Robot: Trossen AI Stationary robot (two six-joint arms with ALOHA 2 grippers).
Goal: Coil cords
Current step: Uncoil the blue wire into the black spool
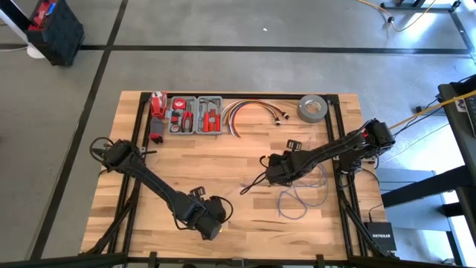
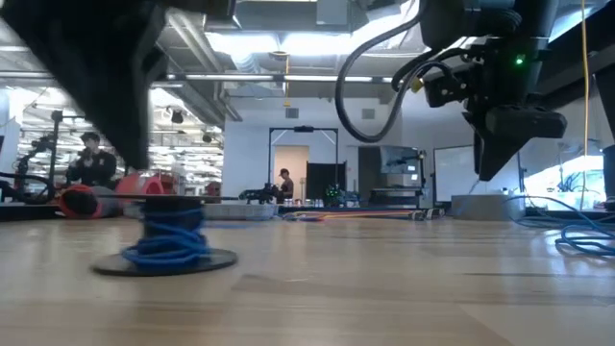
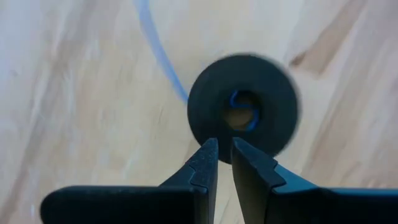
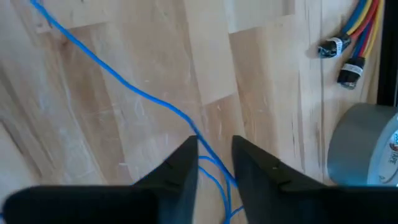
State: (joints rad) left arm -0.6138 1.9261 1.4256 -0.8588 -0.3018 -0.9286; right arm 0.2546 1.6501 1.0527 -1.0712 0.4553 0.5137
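A spool point(image 2: 173, 245) with round black discs stands on the table near its front edge, grey-blue wire wound round its core. In the left wrist view its top disc point(image 3: 244, 106) shows a centre hole. My left gripper point(image 3: 224, 152) point(image 1: 216, 223) is shut right above the disc's edge. The thin wire point(image 4: 118, 78) runs across the table to my right gripper point(image 4: 214, 155) point(image 1: 269, 173), which is slightly open mid-table with the wire passing between its fingers. Loose loops of wire point(image 1: 301, 197) lie beyond it, toward the right. My left gripper's shut fingertips point(image 3: 208, 155) stand over the near edge of the top disc point(image 3: 214, 134), pointing down; I cannot tell whether they touch it. My right gripper points down with the wire point(image 4: 194, 132) running through the gap between its fingers; I cannot tell whether the fingers touch it.
At the table's far edge lie a grey tray of red tools, a bundle of red, yellow and white cables point(image 1: 253, 112) and a grey tape roll point(image 1: 313, 109). Bare wood lies between the arms. People show in the room beyond the table.
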